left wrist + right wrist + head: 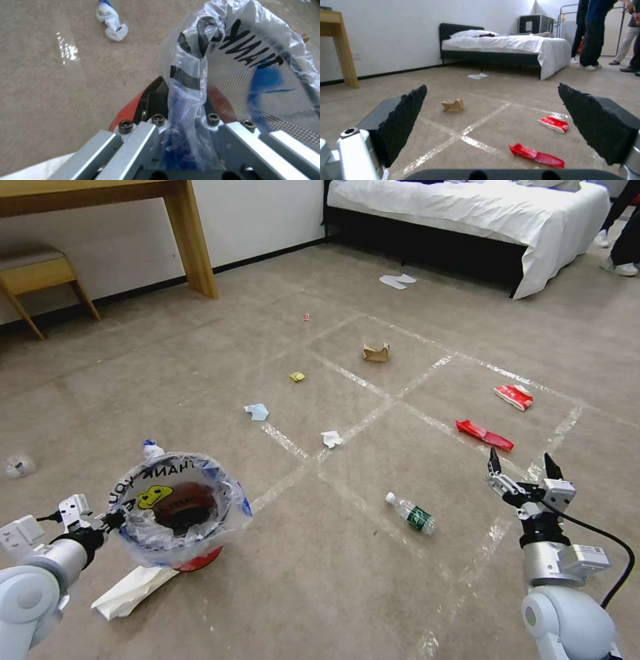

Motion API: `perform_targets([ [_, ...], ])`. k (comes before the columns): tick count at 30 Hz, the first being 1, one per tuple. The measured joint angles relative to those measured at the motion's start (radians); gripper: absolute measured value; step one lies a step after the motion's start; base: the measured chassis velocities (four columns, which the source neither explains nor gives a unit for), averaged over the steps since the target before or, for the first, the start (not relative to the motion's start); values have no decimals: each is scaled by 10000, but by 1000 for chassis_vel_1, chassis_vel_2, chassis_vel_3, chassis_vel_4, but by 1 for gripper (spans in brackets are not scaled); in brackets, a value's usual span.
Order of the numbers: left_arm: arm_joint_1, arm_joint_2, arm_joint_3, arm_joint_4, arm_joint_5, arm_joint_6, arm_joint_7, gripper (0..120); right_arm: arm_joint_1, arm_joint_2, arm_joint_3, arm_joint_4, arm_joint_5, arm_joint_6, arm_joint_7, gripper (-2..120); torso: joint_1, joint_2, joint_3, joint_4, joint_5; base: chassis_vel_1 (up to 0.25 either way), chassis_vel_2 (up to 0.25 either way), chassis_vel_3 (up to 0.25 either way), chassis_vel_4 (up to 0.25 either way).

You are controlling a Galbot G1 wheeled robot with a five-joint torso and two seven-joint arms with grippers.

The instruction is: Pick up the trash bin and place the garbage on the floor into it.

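Trash bin: the small red bin (183,513), lined with a clear "THANK YOU" bag (240,65), sits at the left gripper's fingertips, over a folded white paper (130,592) on the carpet.
Left gripper: and there it is, the left gripper (115,519) pinching the bin's near rim, jaws pressed onto red wall and bag film together; the wrist view shows plastic bunched between the fingers (156,100).
Beyond the left jaws: a white-and-blue crumpled tissue (111,22) lies just past the bin's far side.
Right gripper: the right gripper (523,468) hangs above the carpet, jaws spread wide, nothing between them.
Ahead of the right jaws: a long red wrapper (536,156) lies nearest, straight ahead; a second red wrapper (554,123) farther out, a brown paper bag (453,105) beyond the other jaw.
Beside the right jaws: a green-labelled clear bottle (411,513) lies toward the bin's side.
Floor: beige carpet (320,593) crossed by shiny tape lines.
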Motion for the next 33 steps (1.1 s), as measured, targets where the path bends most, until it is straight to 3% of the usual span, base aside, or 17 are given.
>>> perform_targets([
  [33, -4, -170, 128, 82, 254, -42, 79, 5, 300, -113, -127, -208, -77, -236, 329, 100, 0, 0, -2, 0, 0, -12, 15, 14, -14],
])
